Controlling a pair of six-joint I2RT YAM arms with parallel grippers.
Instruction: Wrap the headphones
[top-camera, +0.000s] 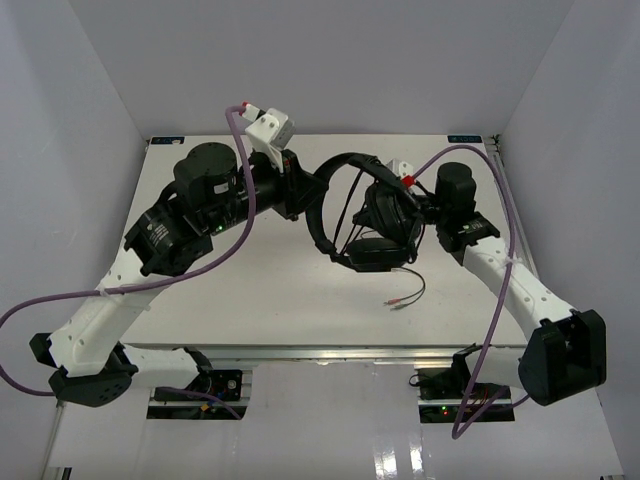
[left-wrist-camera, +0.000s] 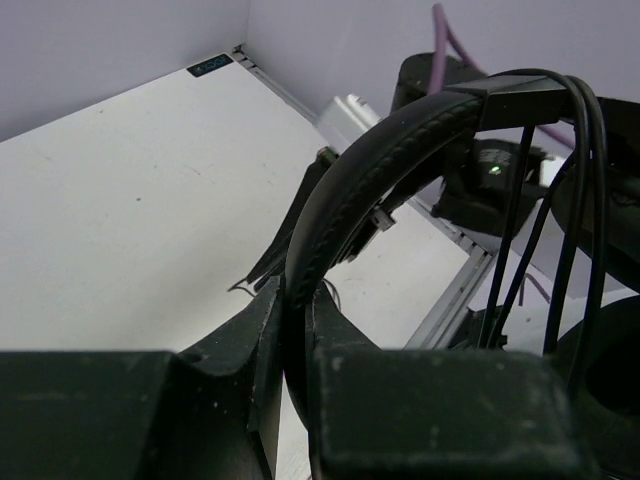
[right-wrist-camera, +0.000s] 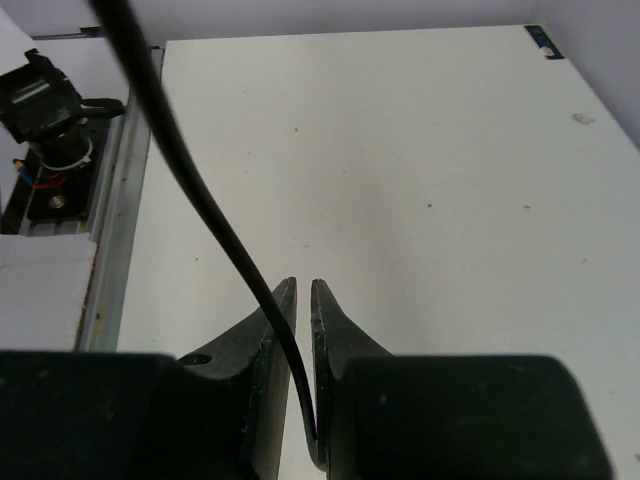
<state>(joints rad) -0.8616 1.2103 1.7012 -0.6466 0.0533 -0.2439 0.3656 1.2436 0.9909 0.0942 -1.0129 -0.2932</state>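
The black headphones (top-camera: 375, 220) hang in the air above the table's middle, earcups low and cord strands looped across the headband. My left gripper (top-camera: 305, 192) is shut on the padded headband (left-wrist-camera: 370, 170); its jaws pinch the band near its middle. My right gripper (top-camera: 405, 200) is behind the earcups, shut on the thin black cord (right-wrist-camera: 215, 225), which runs up and left from between its jaws. The cord's tail hangs down to the red and green plugs (top-camera: 397, 303) near the table's front.
The white table (top-camera: 230, 290) is walled in by white panels left, right and back. Purple robot cables (top-camera: 490, 280) loop off both arms. The aluminium front rail (top-camera: 330, 352) edges the table, with electronics below it.
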